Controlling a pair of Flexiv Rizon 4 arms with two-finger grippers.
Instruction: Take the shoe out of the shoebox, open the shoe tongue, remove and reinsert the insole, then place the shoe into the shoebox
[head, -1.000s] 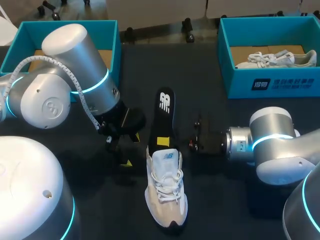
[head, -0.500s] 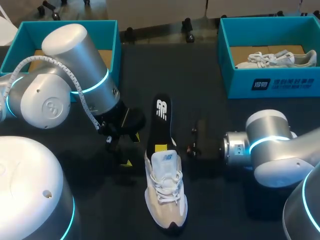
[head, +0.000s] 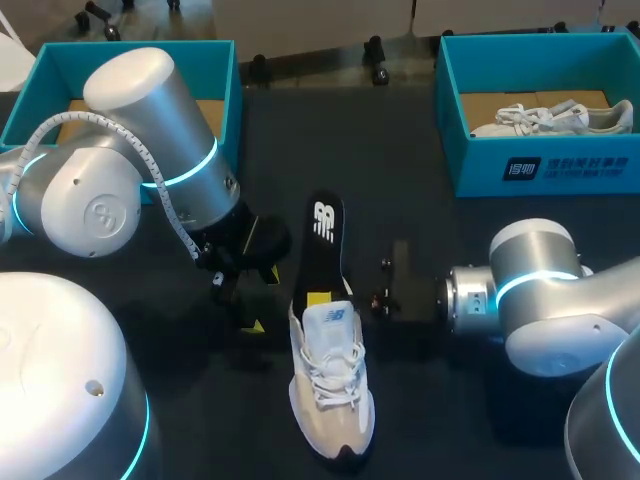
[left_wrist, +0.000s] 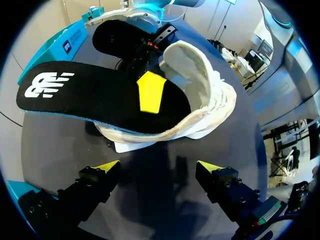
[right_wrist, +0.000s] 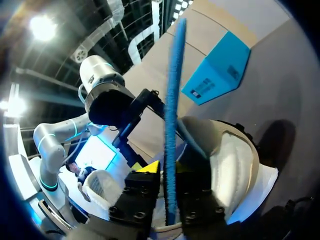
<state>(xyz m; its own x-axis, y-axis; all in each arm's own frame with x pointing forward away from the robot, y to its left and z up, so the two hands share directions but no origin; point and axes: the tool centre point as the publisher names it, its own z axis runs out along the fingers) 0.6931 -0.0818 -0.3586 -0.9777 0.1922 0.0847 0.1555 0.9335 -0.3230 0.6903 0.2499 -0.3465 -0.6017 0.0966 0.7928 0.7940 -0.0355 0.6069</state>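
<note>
A white shoe (head: 330, 385) lies mid-table, toe toward the front edge. A black insole (head: 323, 235) with a white logo sticks out of its opening, heel end raised toward the back. My right gripper (head: 325, 297) reaches in from the right at the shoe's collar. In the right wrist view the insole's blue edge (right_wrist: 171, 125) runs between its fingers, which stand narrowly apart from it, so my right gripper (right_wrist: 170, 177) is open. My left gripper (head: 250, 300) hangs open to the shoe's left. The left wrist view shows the shoe (left_wrist: 210, 100) and insole (left_wrist: 90, 95) ahead of my left gripper (left_wrist: 157, 167).
A teal shoebox (head: 228, 75) stands at the back left, partly behind my left arm. A second teal shoebox (head: 540, 165) at the back right holds another white shoe (head: 550, 118). The table top is dark.
My right gripper has moved left and pushed the insole deeper into the shoe, and its fingers have eased apart. The left arm has not moved.
</note>
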